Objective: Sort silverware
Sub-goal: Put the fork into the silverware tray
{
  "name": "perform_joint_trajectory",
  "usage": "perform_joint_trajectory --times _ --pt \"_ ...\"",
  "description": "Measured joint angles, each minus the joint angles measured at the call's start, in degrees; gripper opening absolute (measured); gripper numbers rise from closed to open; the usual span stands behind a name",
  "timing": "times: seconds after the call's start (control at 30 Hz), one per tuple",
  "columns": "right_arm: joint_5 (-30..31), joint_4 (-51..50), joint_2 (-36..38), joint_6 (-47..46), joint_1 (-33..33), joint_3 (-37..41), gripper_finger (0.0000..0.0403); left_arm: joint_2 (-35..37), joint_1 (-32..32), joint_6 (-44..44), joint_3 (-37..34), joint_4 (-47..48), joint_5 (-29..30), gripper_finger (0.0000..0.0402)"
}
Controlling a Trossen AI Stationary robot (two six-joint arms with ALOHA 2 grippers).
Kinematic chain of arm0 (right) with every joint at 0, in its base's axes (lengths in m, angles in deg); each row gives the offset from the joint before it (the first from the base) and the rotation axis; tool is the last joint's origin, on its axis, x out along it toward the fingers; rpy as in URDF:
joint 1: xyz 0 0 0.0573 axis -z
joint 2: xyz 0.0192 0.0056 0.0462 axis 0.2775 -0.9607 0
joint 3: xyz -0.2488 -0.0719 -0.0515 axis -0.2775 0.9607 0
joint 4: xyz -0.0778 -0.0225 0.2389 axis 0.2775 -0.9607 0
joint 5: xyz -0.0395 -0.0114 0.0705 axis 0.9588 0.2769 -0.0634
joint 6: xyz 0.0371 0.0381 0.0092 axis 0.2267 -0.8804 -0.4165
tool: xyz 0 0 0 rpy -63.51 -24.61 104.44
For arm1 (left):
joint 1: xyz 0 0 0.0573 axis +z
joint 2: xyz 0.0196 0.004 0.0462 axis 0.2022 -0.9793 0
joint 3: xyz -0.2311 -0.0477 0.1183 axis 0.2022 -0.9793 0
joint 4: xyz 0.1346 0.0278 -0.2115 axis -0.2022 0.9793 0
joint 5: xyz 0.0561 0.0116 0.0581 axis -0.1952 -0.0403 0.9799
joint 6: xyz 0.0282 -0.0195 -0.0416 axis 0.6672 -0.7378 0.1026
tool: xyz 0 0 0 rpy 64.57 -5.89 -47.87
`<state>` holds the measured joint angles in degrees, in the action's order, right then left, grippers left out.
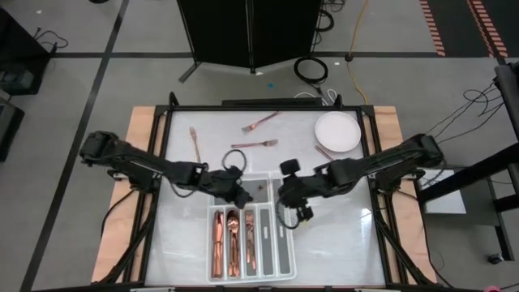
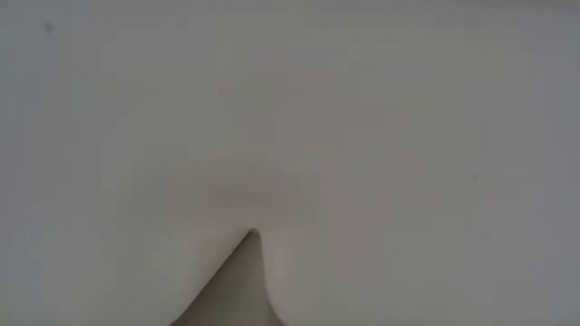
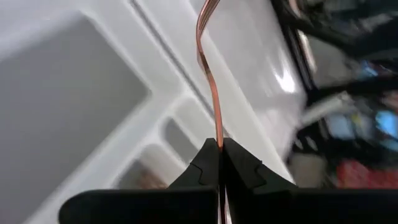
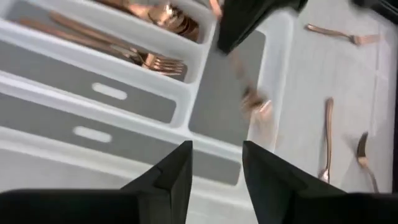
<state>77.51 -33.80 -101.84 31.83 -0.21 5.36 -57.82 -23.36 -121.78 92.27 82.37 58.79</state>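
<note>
Your high view looks straight down on the whole table, taking in the white divided plastic tray (image 1: 250, 235). Both wrist views sit close above that tray (image 4: 124, 106), sharing it with the overhead. Your low view shows a blurred pale surface, very near, with a darker pointed shape at the bottom edge.

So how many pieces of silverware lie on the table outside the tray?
4: one fork near the table's left edge, two forks at the far middle, one piece beside the plate. The arms may hide more.
</note>
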Motion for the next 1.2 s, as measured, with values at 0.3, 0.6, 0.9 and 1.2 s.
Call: perform_joint_trajectory --times 0.3,0.6,0.9,1.2 --pt "0.2 5.5 9.0 -3.9 -5.9 5.4 0.0121 5.1 -20.0 -24.9 0.0 13.4 36.0 0.0002" --pt "0.3 11.0 10.4 -6.5 -8.6 9.3 0.0119 -10.6 -32.0 -40.4 3.4 0.1 55.1 0.0002" --pt "0.3 11.6 10.4 -9.2 -9.1 9.7 0.0119 -19.3 -35.2 -41.6 19.3 11.1 61.8 0.0002" --pt "1.0 12.8 10.0 -12.9 -13.1 9.7 0.0119 -30.5 -35.5 -46.7 31.1 12.9 62.4 0.0002"
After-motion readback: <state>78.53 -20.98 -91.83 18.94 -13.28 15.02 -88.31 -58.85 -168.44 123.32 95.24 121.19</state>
